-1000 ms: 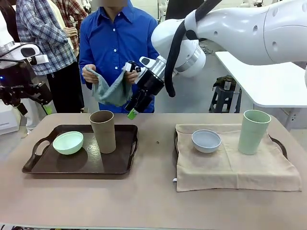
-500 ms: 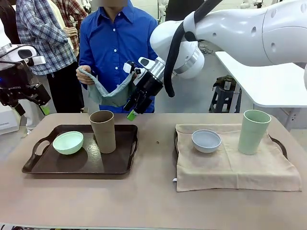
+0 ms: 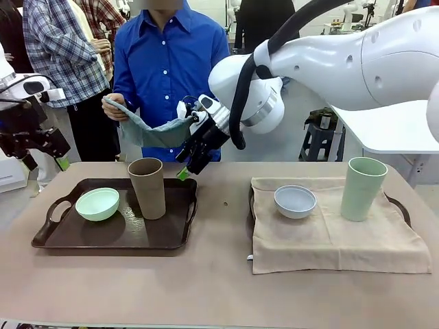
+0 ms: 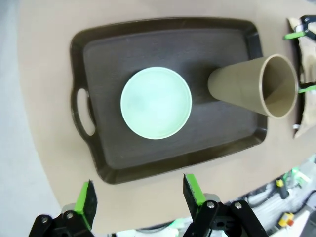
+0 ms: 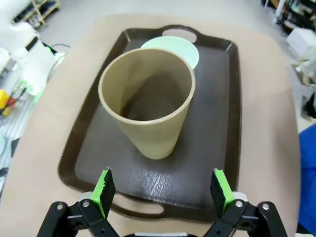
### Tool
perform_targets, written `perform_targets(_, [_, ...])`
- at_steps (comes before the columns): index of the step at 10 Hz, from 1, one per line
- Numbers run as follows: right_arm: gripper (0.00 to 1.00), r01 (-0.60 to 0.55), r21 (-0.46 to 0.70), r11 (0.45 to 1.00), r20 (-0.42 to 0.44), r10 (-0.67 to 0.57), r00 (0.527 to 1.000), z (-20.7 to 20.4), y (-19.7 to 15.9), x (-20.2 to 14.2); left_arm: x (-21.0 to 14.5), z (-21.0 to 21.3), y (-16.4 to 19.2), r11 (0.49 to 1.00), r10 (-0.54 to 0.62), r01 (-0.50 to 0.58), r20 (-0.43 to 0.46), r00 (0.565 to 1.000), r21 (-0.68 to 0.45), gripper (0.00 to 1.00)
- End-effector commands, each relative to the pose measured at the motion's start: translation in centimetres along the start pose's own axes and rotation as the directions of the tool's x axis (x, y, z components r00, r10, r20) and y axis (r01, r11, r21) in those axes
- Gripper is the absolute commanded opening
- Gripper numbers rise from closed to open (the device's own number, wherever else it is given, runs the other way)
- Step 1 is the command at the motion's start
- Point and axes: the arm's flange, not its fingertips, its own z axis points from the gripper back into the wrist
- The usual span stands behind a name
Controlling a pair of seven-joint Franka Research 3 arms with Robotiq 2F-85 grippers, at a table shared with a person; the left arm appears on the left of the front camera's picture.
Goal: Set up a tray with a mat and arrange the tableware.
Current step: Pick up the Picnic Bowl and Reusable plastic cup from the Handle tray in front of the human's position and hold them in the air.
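Tan cup (image 5: 147,101) stands upright on the bare dark tray (image 5: 217,98), long axis vertical. Its mouth faces the right gripper (image 5: 162,186), which hangs above it on the far side, fingers spread wide with nothing between them. In the right wrist view the cup sits centred ahead of that gap, with the mint bowl (image 5: 177,47) just beyond, so the right arm is the nearer one for the cup. Left gripper (image 4: 140,197), likewise spread and empty, looks down from past one long edge of the tray, the bowl closer to it than the cup. Front view adds a person holding a grey-green cloth (image 3: 147,130) stretched just beside the right gripper; touching or not, cannot tell. Judged: cup and bowl must come off before the cloth can line the tray. Second tray (image 3: 400,205) carries a beige mat (image 3: 329,240), pale bowl (image 3: 295,201) and green cup (image 3: 363,188).
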Motion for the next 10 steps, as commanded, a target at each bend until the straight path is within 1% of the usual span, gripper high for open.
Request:
perform_targets(1, [1.00, -0.002, 0.010, 1.000, 0.063, 0.001, 0.998, -1.3, 0.6, -0.8, 0.4, -1.9, -0.1, 1.000, 0.002, -0.002, 0.024, 1.000, 0.018, 0.92])
perform_targets(5, [1.00, -0.013, 0.071, 0.997, 0.088, 0.007, 0.996, -3.9, -0.3, -0.6, 1.8, -4.8, 0.0, 0.998, 0.027, -0.029, 0.025, 0.999, 0.048, 0.92])
perform_targets(6, [1.00, -0.025, 0.078, 0.997, 0.087, 0.018, 0.996, -4.5, -0.7, -0.3, 2.5, -5.4, -0.1, 0.998, 0.026, -0.027, 0.028, 0.999, 0.059, 0.92])
perform_targets(7, [1.00, -0.022, 0.086, 0.996, 0.065, 0.016, 0.998, -4.9, -1.0, -0.3, 3.0, -6.4, -0.3, 0.997, 0.015, -0.017, 0.031, 0.999, 0.074, 0.92])
perform_targets(8, [1.00, -0.011, 0.099, 0.995, 0.061, 0.005, 0.998, -5.3, -1.3, -0.3, 3.3, -7.1, -0.3, 0.996, 0.006, -0.008, 0.024, 1.000, 0.084, 0.92])
perform_targets(10, [1.00, -0.006, 0.151, 0.989, 0.061, -0.003, 0.998, -6.6, -1.7, 0.1, 3.8, -8.0, -0.1, 0.995, 0.025, -0.025, 0.000, 1.000, 0.097, 0.92])
